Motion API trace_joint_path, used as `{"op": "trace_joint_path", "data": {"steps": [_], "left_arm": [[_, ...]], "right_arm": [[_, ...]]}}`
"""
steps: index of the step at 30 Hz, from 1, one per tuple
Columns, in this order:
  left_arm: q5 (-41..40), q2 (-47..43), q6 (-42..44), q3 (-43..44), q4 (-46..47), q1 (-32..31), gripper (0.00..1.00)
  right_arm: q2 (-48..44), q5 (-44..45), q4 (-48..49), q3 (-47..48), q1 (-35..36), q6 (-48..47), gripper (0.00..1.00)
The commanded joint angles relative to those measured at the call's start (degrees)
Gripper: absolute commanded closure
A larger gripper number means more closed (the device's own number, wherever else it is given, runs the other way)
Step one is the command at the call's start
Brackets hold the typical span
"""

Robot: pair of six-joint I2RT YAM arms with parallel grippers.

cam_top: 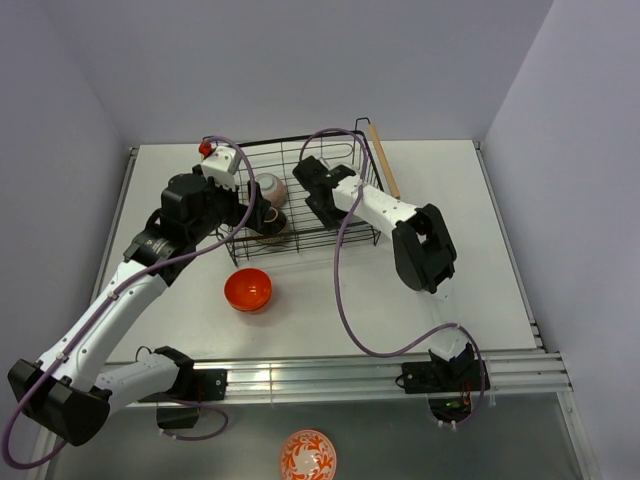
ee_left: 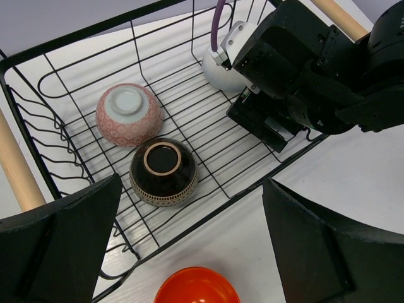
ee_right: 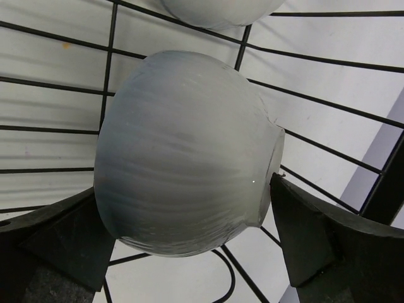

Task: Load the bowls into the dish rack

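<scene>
Our right gripper (ee_right: 183,237) is open around a white bowl (ee_right: 183,145) inside the rack (cam_top: 382,160). We have the left gripper (ee_left: 192,243) spread wide over the near rim; pink bowl (ee_left: 129,113) and dark bowl (ee_left: 163,172) lie inverted inside, orange bowl (ee_left: 196,287) outside.

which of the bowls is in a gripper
The plain white bowl between the right gripper's open fingers; the pinkish bowl, dark bowl and orange bowl lie untouched.

Five bowls (cam_top: 270,188) (cam_top: 268,220) (cam_top: 247,289) (ee_right: 183,151) (ee_right: 218,12), one patterned bowl (cam_top: 308,455), one dish rack (cam_top: 383,160).

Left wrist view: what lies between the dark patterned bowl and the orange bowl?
The dish rack's wire wall, then bare table; the left wrist view shows it.
</scene>
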Motion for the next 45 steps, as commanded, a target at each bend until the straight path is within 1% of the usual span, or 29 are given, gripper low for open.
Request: {"op": "trace_joint_path", "data": {"steps": [1,5,14,16,18,19,20,25,27,28,29,30,32,37,43,45], "left_arm": [[-0.29,-1.62,0.32,-0.54,2.23,0.5,0.01],[-0.29,-1.62,0.4,-0.8,2.23,0.5,0.01],[-0.21,-1.36,0.49,-0.72,2.05,0.68,0.0],[-0.03,-1.27,0.4,-0.63,2.05,0.68,0.01],[0.06,-1.09,0.32,-0.45,1.96,0.68,0.0],[0.06,-1.18,0.32,-0.45,1.96,0.59,0.01],[0.14,-1.09,0.32,-0.45,1.96,0.59,0.01],[0.58,-0.65,0.49,-0.28,1.7,0.76,0.01],[1.02,-0.48,0.58,-0.28,1.7,0.76,0.01],[1.46,-0.22,0.67,-0.36,1.79,0.76,0.0],[1.55,-0.13,0.58,-0.45,1.79,0.68,0.0],[1.64,-0.04,0.67,-0.37,1.7,0.76,0.0],[1.99,0.22,0.58,-0.36,1.61,0.68,0.01],[2.17,0.58,0.49,0.07,1.26,0.76,0.01],[3.13,1.01,0.23,0.34,1.09,0.85,0.0],[3.48,1.1,0.14,0.43,1.17,0.94,0.0]], "right_arm": [[-0.24,-1.78,-0.7,3.16,0.38,1.1,0.0],[-0.68,-8.18,-1.49,4.3,0.21,0.75,0.0],[-0.68,-12.69,-2.72,5.79,-0.67,0.66,0.0],[0.2,-11.55,-3.51,6.15,-0.93,0.57,0.0],[0.9,-8.4,-2.81,5.01,-0.93,-0.13,0.0],[1.25,-4.2,-2.72,4.83,-0.93,-0.13,0.0],[1.69,-2.77,-2.37,4.31,-0.93,-0.31,0.0],[0.73,-0.3,-1.31,2.98,-0.58,-1.1,0.0],[0.99,2.33,-2.01,3.77,-0.23,-1.1,0.0],[0.73,3.56,-1.32,3.43,0.2,-1.19,0.0],[-0.31,6.88,-0.18,1.6,0.38,-1.45,0.0],[-1.11,8.39,2.7,0.45,0.64,-2.41,0.0],[-2.6,11.12,4.92,-2.27,1.61,-3.38,0.0],[-3.58,10.34,6.86,-4.22,2.49,-5.4,0.0],[-6.03,2.97,7.21,-4.92,2.93,-7.16,0.0],[-6.83,4.09,8.52,-5.8,3.2,-8.3,0.0]]}}
